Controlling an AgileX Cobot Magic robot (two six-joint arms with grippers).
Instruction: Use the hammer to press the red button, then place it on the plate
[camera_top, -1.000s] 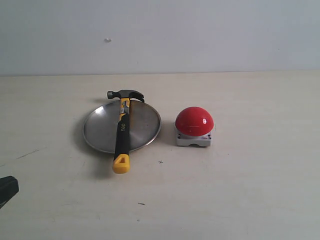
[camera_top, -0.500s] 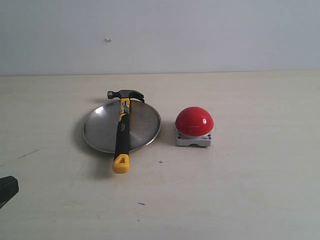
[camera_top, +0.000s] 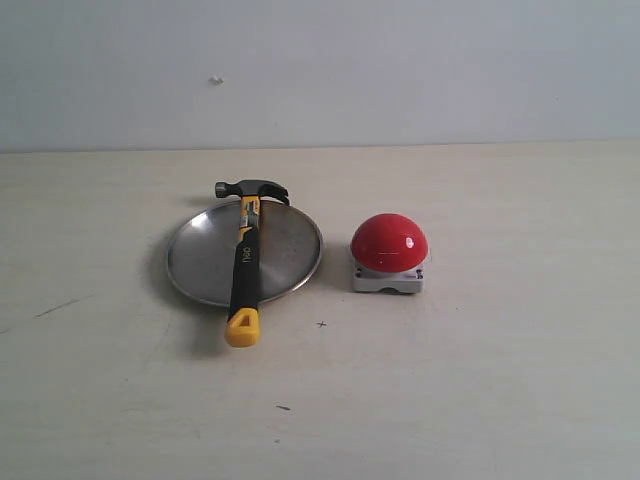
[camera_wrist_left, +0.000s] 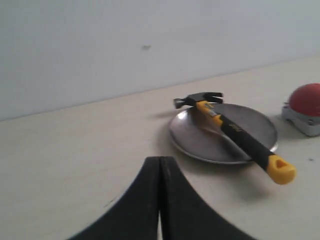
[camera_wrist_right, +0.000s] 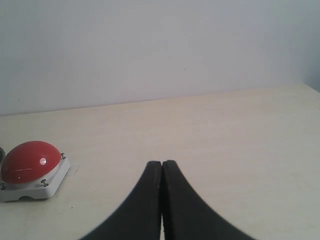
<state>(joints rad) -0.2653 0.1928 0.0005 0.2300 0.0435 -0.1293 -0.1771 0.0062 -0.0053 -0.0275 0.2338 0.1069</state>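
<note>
The hammer (camera_top: 244, 262) lies across the round silver plate (camera_top: 205, 260). Its dark head (camera_top: 250, 190) overhangs the far rim and its yellow butt (camera_top: 241, 327) overhangs the near rim. The red button (camera_top: 388, 243) on its grey base stands just right of the plate. Neither gripper shows in the exterior view. In the left wrist view my left gripper (camera_wrist_left: 161, 159) is shut and empty, well short of the plate (camera_wrist_left: 200, 142) and the hammer (camera_wrist_left: 239, 136). In the right wrist view my right gripper (camera_wrist_right: 162, 162) is shut and empty, to one side of the red button (camera_wrist_right: 29, 161).
A pale wooden table (camera_top: 480, 380) carries everything, with a plain light wall (camera_top: 400, 70) behind it. A few small dark specks (camera_top: 321, 324) mark the tabletop near the plate.
The dark tip of the left gripper, seen at the lower left edge of the exterior view in the earlier frames, has drawn out of that view. Hammer, plate and button have not moved.
</note>
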